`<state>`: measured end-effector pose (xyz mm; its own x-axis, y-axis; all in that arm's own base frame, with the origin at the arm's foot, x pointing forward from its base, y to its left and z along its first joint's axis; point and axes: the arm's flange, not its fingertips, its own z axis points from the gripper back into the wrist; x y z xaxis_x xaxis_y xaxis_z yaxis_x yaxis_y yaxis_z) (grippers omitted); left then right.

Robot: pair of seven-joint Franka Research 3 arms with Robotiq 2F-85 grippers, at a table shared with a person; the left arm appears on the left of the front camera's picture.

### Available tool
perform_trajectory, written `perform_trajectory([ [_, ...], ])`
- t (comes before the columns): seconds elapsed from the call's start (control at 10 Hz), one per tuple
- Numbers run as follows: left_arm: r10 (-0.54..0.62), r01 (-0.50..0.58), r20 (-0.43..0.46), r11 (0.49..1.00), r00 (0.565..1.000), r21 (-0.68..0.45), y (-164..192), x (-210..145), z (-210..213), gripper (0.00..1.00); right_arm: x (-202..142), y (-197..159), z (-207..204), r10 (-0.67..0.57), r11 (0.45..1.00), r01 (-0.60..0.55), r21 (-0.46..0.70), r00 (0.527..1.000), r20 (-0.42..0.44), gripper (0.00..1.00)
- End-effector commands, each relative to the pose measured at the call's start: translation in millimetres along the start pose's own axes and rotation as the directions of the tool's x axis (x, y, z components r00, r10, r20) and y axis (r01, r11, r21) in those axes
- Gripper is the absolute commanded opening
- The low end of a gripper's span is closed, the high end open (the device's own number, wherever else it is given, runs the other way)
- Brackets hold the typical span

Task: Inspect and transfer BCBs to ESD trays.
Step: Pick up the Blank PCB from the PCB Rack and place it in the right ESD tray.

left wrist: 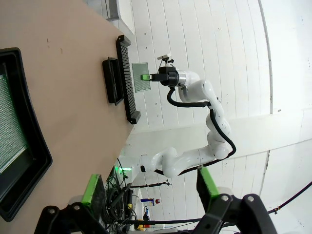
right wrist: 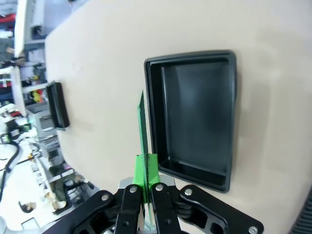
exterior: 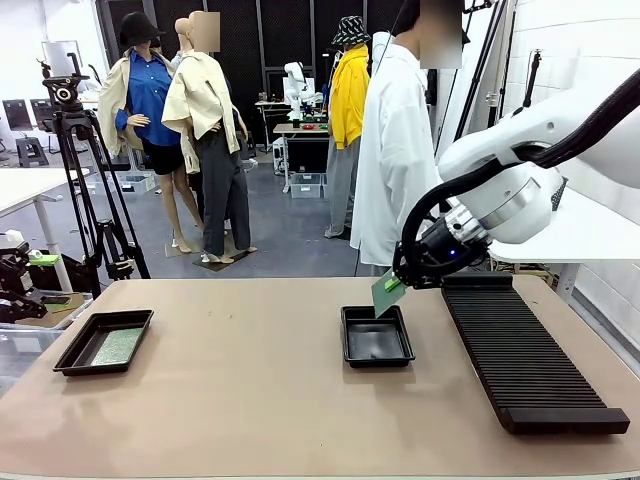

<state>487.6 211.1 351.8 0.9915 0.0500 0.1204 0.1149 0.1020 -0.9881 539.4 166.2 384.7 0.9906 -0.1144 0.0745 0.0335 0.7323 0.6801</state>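
Tan table [exterior: 250, 390], right side: the right gripper [exterior: 395, 285] is clamped on one edge of a green board [exterior: 386, 294], holding it tilted on edge over the far rim of the middle black tray [exterior: 378, 362], just beside the long ribbed rack [exterior: 520, 350]. The left gripper [left wrist: 150, 187] stands with its fingers wide apart near the left tray [left wrist: 36, 151], in which a second board [left wrist: 9, 126] lies flat.

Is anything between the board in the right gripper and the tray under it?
Nothing visible. The right gripper holds the BCB tilted in the air over the far edge of the middle ESD tray, whose floor is bare. The slotted rack lies beside it, apart.
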Motion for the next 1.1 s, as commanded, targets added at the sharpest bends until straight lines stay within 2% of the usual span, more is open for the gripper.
perform_trajectory([
  [0.0, -0.004, 0.004, 0.001, 1.000, 1.000, 0.000, -2, 0, 1, 1.00, 5, 0, -21, 0.018, 1.000, -0.018, 0.015, 1.000, 0.017, 0.00],
  [1.0, -0.004, 0.004, 0.001, 1.000, 1.000, 0.000, -2, 0, 1, 1.00, 11, -19, -76, 0.035, 0.999, -0.035, -0.036, 0.999, 0.007, 0.00],
])
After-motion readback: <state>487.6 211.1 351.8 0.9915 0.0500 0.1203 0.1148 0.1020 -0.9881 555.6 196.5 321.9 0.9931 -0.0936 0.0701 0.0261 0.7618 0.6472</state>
